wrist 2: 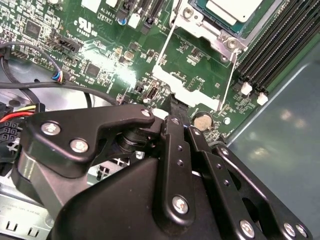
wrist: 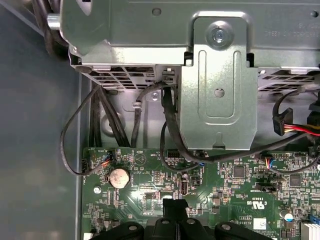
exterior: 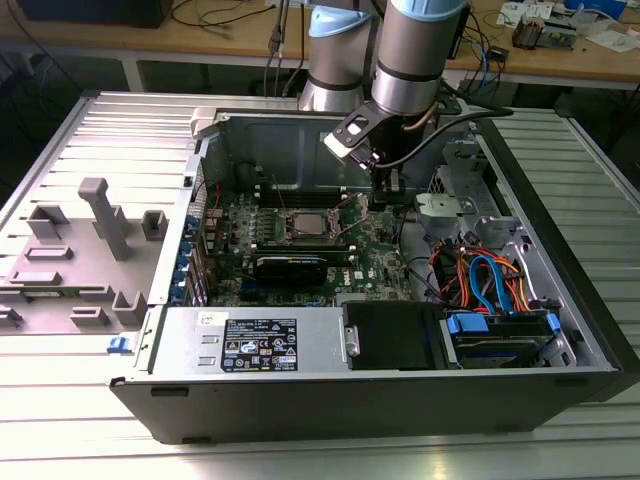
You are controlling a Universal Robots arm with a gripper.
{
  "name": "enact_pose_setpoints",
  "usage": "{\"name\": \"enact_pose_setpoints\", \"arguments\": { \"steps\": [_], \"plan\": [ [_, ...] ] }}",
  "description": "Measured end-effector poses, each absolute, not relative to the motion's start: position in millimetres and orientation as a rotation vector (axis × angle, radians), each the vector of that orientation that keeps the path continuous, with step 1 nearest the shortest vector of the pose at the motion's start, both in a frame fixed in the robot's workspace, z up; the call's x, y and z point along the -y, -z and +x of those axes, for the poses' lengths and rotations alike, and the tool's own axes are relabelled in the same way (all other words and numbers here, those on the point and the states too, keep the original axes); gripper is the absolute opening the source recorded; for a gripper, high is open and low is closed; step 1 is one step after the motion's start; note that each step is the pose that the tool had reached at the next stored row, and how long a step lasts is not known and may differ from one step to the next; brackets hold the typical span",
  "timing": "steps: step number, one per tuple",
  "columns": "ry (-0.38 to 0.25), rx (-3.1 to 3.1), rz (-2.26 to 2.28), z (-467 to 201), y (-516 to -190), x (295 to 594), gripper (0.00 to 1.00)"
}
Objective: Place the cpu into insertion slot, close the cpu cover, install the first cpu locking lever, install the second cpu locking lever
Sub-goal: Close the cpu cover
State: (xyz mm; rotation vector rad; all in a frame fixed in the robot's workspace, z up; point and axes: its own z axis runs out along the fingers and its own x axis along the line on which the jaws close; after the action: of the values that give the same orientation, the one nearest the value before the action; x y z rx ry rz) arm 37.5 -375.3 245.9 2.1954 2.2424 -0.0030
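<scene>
Silver cpu [exterior: 308, 223] lies in the insertion slot [exterior: 289, 224], near the gripper [exterior: 383, 204].

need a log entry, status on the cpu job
tool shut, low over the board beside the cpu. cpu seated, cover open. levers: not latched.

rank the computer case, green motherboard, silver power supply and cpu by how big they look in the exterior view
1. computer case
2. green motherboard
3. silver power supply, though it sits nearer the camera, which inflates it
4. cpu, smallest by far
</scene>
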Motion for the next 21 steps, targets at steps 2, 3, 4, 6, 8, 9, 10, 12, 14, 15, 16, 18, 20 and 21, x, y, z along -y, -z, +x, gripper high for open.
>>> {"name": "enact_pose_setpoints", "arguments": {
  "steps": [2,3,4,6,8,9,10,12,14,15,16,18,20,21],
  "plan": [
    [-0.002,-2.244,2.198,35,-246,375,0.11],
    [-0.003,-2.245,2.198,34,-246,375,0.11],
    [-0.005,-2.246,2.199,31,-246,375,0.11],
    [-0.008,-2.247,2.201,27,-246,375,0.11],
    [-0.008,-2.247,2.201,26,-246,375,0.11],
    [-0.008,-2.247,2.200,26,-246,375,0.11],
    [-0.008,-2.248,2.200,26,-246,375,0.11],
    [-0.008,-2.248,2.200,26,-246,375,0.11],
    [-0.008,-2.247,2.201,25,-246,375,0.11],
    [-0.008,-2.247,2.200,25,-246,375,0.11],
    [-0.008,-2.248,2.200,25,-246,375,0.11],
    [-0.008,-2.248,2.200,24,-246,375,0.11],
    [-0.008,-2.248,2.200,22,-246,375,0.11],
    [-0.008,-2.248,2.200,21,-246,375,0.11]
  ]
}}
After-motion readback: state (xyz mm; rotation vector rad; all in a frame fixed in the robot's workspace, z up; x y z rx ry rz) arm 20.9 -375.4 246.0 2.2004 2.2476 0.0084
